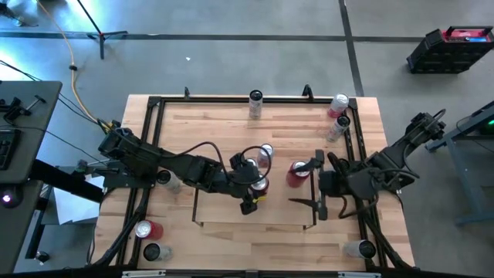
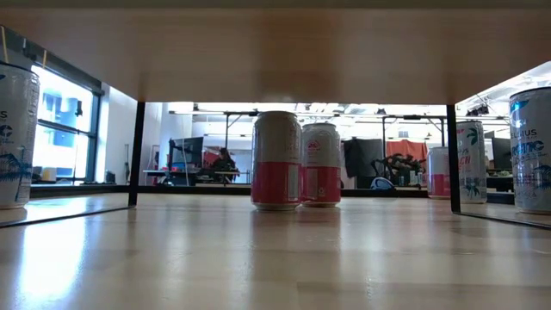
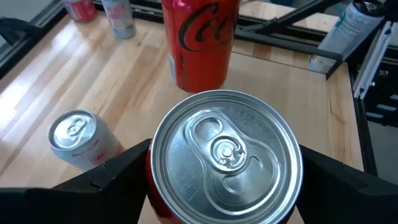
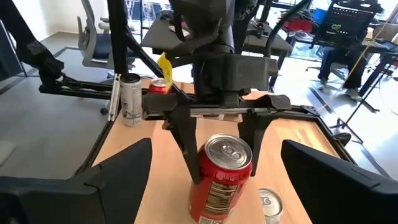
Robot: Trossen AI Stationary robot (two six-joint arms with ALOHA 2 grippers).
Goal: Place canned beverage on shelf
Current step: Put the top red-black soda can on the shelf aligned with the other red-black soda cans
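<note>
My left gripper [image 1: 253,187] is shut on a red canned beverage [image 3: 227,155] over the shelf [image 1: 220,210], a light-wood bay with thin black rails. A second red can with black script [image 1: 297,172] stands just ahead of it, toward the table's right. A pink-and-white can [image 1: 265,152] stands on its far side. My right gripper [image 1: 313,182] hovers open at the shelf's right end, facing the left gripper, with nothing between its fingers. Neither gripper shows in the low view. My left gripper pinches the red can between its two fingers [image 3: 124,171], one on each side of the can's upper wall [image 4: 208,163]. The fingers slant down from the table's left. The can is upright with its top [image 4: 227,151] above the pink can's top [image 4: 271,204]; its bottom is out of view.
A black frame [image 1: 154,104] edges the tabletop. Loose cans stand at the far edge [image 1: 255,102], the far right [image 1: 338,105], the near left [image 1: 147,229] and the near right [image 1: 360,249]. Another can stands beside the left arm [image 1: 164,179]. Bare wood lies near the shelf's front rail.
</note>
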